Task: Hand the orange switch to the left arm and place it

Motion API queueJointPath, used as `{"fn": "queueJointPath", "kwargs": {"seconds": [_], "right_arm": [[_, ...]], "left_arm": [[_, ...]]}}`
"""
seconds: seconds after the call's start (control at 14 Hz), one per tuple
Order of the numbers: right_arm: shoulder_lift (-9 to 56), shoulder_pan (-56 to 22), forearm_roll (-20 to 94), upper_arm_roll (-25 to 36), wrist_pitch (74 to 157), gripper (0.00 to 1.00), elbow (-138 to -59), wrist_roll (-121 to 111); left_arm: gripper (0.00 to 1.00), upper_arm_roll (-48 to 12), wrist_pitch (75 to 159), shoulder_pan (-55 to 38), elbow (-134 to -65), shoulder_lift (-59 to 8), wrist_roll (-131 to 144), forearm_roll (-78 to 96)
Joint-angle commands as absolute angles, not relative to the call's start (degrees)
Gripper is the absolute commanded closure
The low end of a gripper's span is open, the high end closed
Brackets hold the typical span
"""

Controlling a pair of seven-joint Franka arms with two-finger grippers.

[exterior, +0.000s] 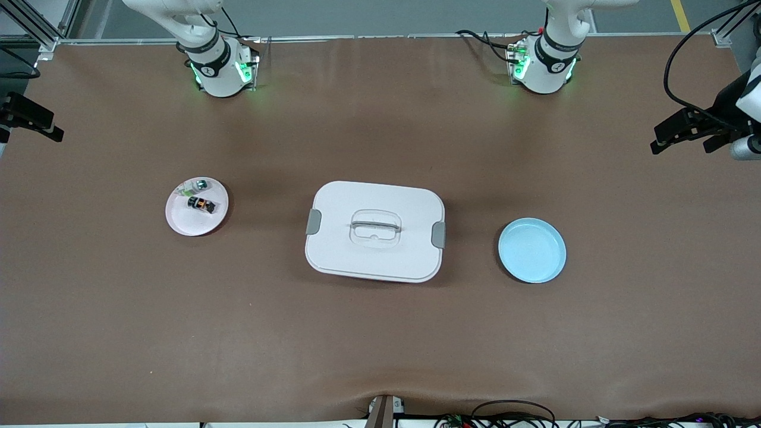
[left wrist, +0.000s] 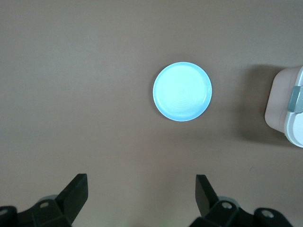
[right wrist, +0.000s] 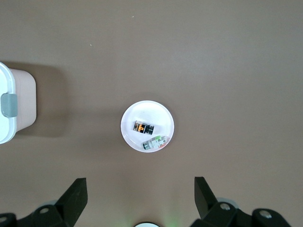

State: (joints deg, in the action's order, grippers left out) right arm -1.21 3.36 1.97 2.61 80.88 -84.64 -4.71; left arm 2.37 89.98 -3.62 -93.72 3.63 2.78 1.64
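The orange switch (exterior: pixel 201 205) is a tiny black part with an orange face, lying on a round pink plate (exterior: pixel 187 224) toward the right arm's end of the table. In the right wrist view the switch (right wrist: pixel 143 127) lies on that plate (right wrist: pixel 147 109). My right gripper (right wrist: pixel 140 184) is open and empty, high over the table beside the pink plate. The white lidded box (exterior: pixel 339 238) with grey latches stands mid-table; its end shows in both wrist views (left wrist: pixel 279 101) (right wrist: pixel 23 101). My left gripper (left wrist: pixel 142 182) is open and empty, high over the table beside a blue plate (left wrist: pixel 182 91). Both hands show in the front view.
A pale whitish-green part (exterior: pixel 199 185) lies on the pink plate beside the switch, farther from the front camera. The blue plate (exterior: pixel 532 249) holds nothing, toward the left arm's end. My black grippers (exterior: pixel 701 128) (exterior: pixel 27 116) stick in at both table ends.
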Motion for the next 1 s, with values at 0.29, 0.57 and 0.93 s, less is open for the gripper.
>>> {"fn": "queueJointPath", "kwargs": {"seconds": [0.29,0.57,0.93], "right_arm": [[-1.3,3.8,2.6,2.6,80.3,0.0,-84.3,-4.0],[-1.3,3.6,2.5,2.6,80.3,0.0,-84.4,-4.0],[-1.2,3.6,2.5,2.6,80.6,0.0,-84.3,-4.0]], "left_arm": [[0.0,2.4,89.0,-3.6,-92.7,3.3,3.3,1.0],[0.0,2.4,89.0,-3.7,-92.5,3.0,2.8,0.9],[0.0,2.5,89.0,-3.5,-92.5,2.9,2.5,1.0]]}}
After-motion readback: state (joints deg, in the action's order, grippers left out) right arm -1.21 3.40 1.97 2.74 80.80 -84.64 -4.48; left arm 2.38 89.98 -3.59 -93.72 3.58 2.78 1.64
